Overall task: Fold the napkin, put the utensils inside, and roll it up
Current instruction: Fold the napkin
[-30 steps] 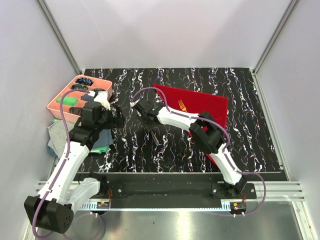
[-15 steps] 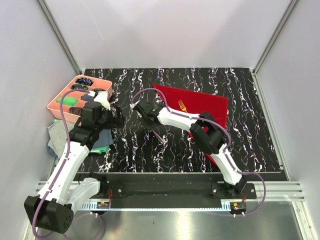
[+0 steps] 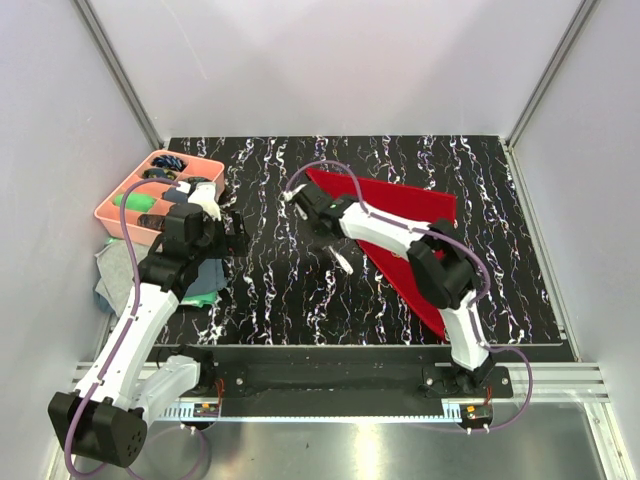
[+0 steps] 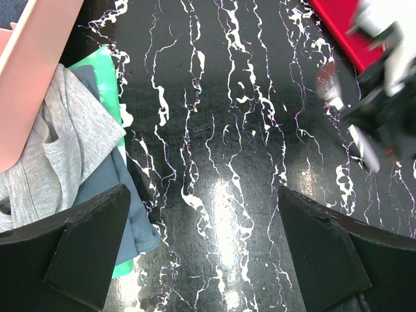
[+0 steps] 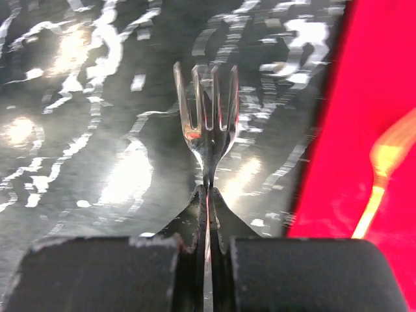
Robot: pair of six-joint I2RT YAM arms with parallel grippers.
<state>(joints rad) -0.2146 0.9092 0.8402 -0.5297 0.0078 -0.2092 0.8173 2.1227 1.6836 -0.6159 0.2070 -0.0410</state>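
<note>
Top external: your right gripper (image 3: 333,243) sits at the red napkin's (image 3: 415,215) left edge; left wrist: left gripper (image 4: 201,253) wide open, cloth pile (image 4: 71,162) to its left; right wrist: jaws clamped on the silver fork (image 5: 207,127), gold utensil (image 5: 383,166) on napkin.

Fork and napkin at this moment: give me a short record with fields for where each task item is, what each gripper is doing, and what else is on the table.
fork: silver fork clamped by its handle in the right gripper, tines pointing away, above the black table
napkin: red napkin lying flat as a triangle
gold utensil: gold utensil lying on the napkin
left gripper: left gripper open, empty, near the cloth pile
other: pink tray at far left
</note>
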